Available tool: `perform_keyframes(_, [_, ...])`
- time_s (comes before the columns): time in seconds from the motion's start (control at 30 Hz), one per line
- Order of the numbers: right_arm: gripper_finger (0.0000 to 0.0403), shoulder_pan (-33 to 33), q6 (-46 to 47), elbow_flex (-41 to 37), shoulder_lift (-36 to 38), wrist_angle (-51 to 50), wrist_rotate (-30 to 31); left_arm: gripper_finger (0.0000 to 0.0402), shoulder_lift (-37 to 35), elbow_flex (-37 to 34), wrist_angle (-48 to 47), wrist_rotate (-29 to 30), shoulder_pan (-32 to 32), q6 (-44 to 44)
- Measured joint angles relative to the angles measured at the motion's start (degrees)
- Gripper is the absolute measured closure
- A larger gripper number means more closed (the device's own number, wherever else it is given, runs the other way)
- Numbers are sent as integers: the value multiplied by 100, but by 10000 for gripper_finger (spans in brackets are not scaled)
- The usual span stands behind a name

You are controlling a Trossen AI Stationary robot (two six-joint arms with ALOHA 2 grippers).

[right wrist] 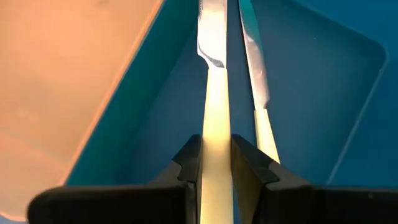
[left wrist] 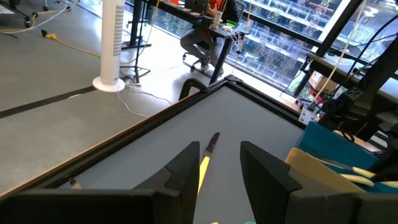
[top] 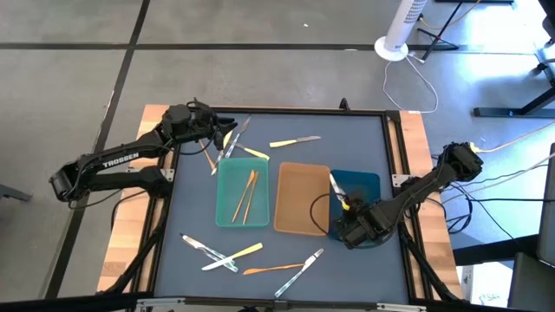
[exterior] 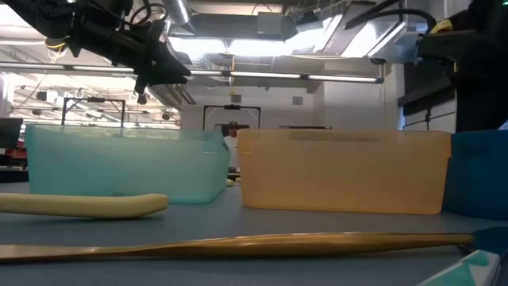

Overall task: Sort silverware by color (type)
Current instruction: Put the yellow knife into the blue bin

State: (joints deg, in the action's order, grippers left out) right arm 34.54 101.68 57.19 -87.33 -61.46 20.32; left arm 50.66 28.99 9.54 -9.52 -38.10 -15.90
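Silverware lies scattered on the table [top: 186, 199]. Left gripper [top: 215, 139] hovers with fingers parted and empty over a small pile of utensils [top: 230, 147] at the far left corner. Next, the teal tray [top: 224, 204] holds two slim gold pieces [top: 247, 195]; the tan tray [top: 299, 199] looks bare. Right gripper [right wrist: 214, 163] pinches a yellow-handled knife [right wrist: 214, 124] above the dark-blue tray [right wrist: 323, 87], a second yellow-handled knife [right wrist: 255, 68] just beside it. Mixed utensils [top: 251, 258] lie along the near edge; their types are hard to tell apart.
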Motion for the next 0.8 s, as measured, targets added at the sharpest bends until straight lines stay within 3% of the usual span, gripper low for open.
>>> perform_keyframes(0.53, [352, 1, -441, -2, 0, -463, -494, 292, 0, 0, 0, 0, -1, 0])
perform_keyframes(0.8, [352, -2, -442, -556, 2, 362, -557, 292, -1, 0, 0, 0, 1, 0])
